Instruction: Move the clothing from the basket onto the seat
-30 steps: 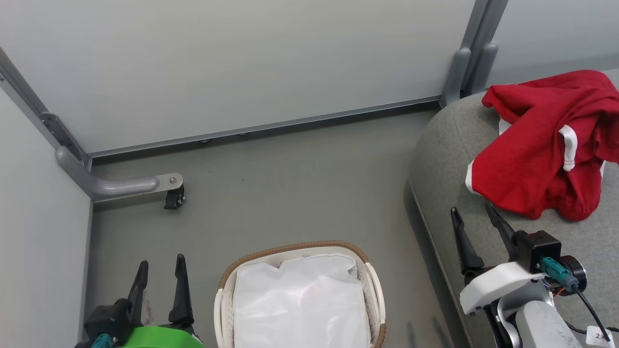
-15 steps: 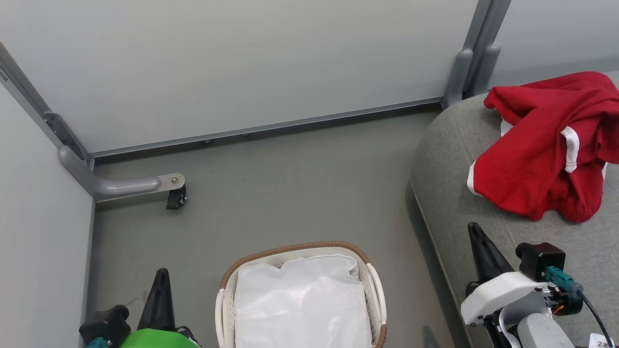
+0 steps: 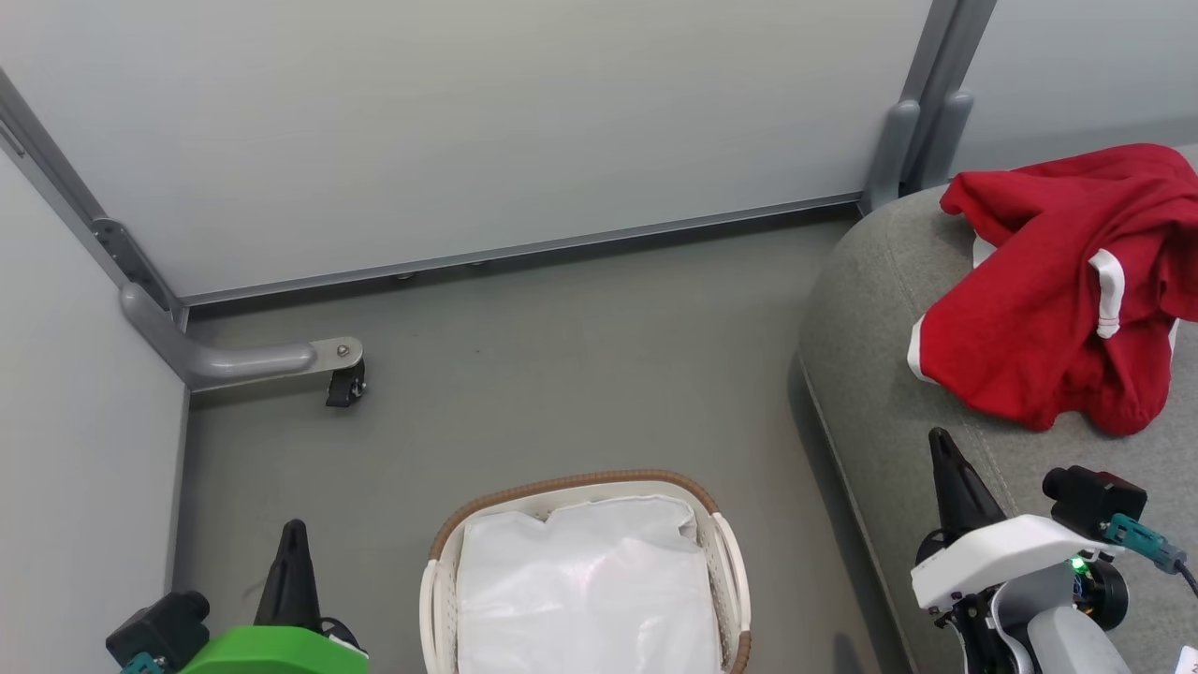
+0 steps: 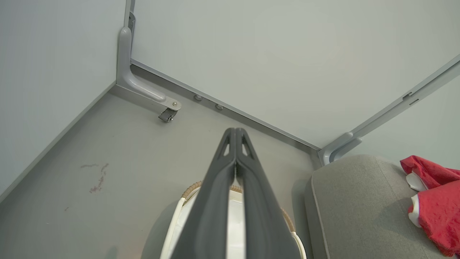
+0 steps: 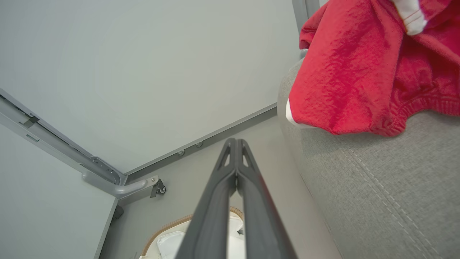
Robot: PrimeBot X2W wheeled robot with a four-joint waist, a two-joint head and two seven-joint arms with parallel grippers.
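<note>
Both hands have closed since a second ago: left hand and right hand each have fingers pressed together, gripping nothing. Red clothing lies crumpled on the seat towards its far end. Its long axis runs diagonally from the white-trimmed hem near the seat's left edge up to the far right. Right hand is over the seat's near left edge, apart from the heap. Left of the seat, the basket stands on the floor with its white liner showing, and the left hand is just left of it.
</note>
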